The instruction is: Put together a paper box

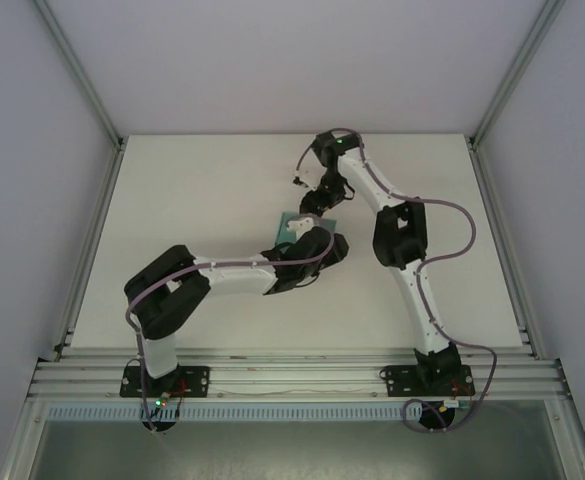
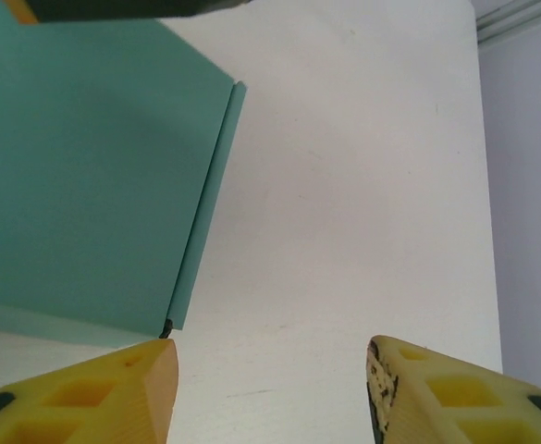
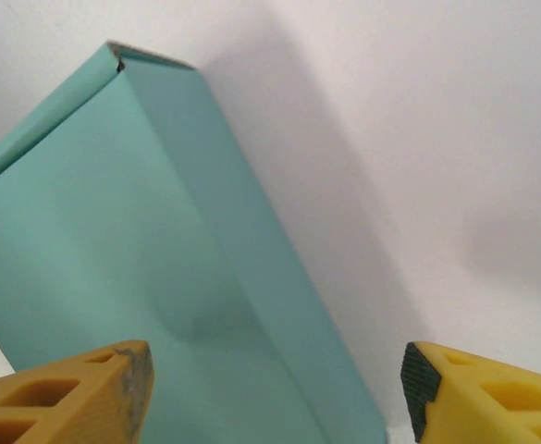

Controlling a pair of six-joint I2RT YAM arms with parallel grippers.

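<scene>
plainly, the white table takes up most of the overhead view. the left arm and the right arm reach in from the bottom edge and meet just above the middle of the frame. they crowd one spot, i judge, because the paper box lies there and folding it wants a helper on each side. from above just a sliver of teal peeks out between the wrists, which cover the rest.

in the left wrist view the paper box fills the upper left as a flat teal face with a narrow folded strip along its right edge. the left gripper sits at the bottom, fingers spread with bare table between them. the box corner comes right up to the finger at lower left, and i cannot tell whether they touch.

in the right wrist view the box runs from upper left to bottom centre, showing a broad face and a side wall, so it looks at least partly folded. the right gripper has its fingers spread wide, straddling the near end, not pinching it.

a dark shape with a bit of orange is cut off at the top edge of the left wrist view, too little to name. i cannot tell whether the flaps are tucked in.
</scene>
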